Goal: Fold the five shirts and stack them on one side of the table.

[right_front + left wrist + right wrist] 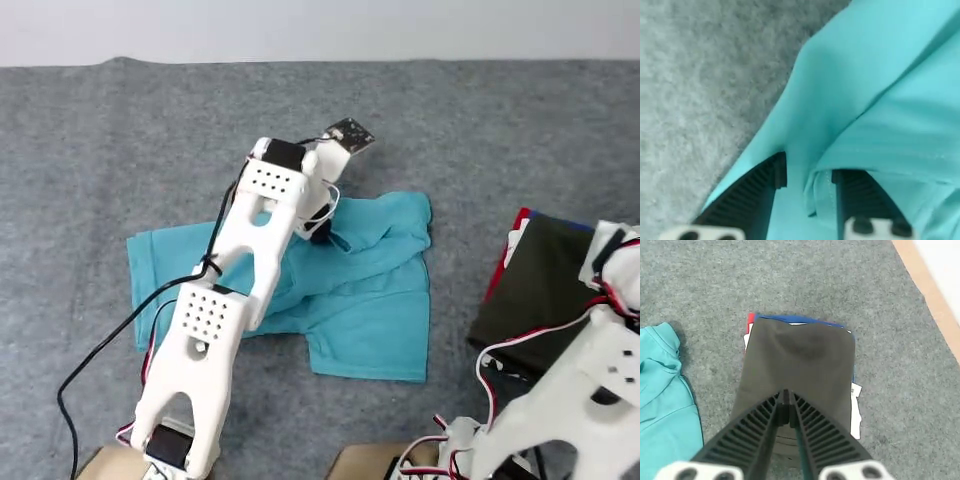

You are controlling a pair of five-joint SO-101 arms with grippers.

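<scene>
A teal shirt point(370, 300) lies rumpled and partly folded in the middle of the grey table. My left gripper point(322, 222) is down on its upper edge. Close up, the left gripper point(809, 170) is open, with a ridge of the teal shirt point(880, 75) between its black fingers point(765, 182). At the right stands a stack of folded shirts point(535, 290) with a dark olive one on top. My right gripper point(786, 395) hangs shut and empty over the near end of that stack point(800, 360). The teal shirt point(660, 405) lies off to the stack's side.
Grey carpet-like cloth point(480, 130) covers the table. A wooden table edge point(925, 285) runs beyond the stack. A black cable point(100, 350) trails from the left arm across the front left. The right arm point(590, 380) stands at the front right corner.
</scene>
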